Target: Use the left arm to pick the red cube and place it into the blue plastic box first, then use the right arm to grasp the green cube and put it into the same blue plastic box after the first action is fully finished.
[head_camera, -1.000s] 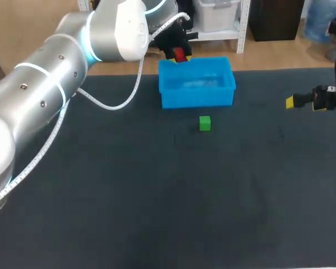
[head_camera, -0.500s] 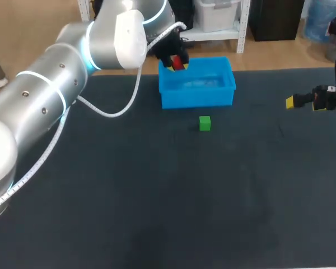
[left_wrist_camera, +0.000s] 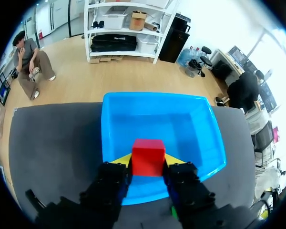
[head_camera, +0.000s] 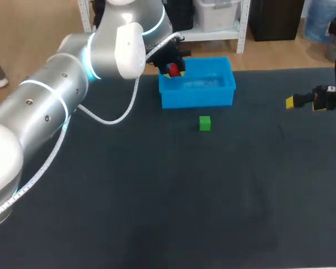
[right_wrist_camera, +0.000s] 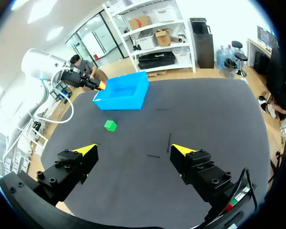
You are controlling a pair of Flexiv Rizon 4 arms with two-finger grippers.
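Note:
The red cube sits between the yellow-tipped fingers of my left gripper, which is shut on it. It hangs over the left end of the blue plastic box, just inside the rim. In the head view the left gripper and red cube are at the box's back left corner. The green cube lies on the dark table a little in front of the box. My right gripper stands wide open and empty, far off at the table's right, with the green cube well ahead of it.
The dark table top stretches in front of the box and the green cube. My left arm crosses the table's back left corner with its white cable hanging below it.
My left gripper has carried the red cube from behind the box's back rim down and slightly left, over the box's left end. The right arm and the green cube have not moved.

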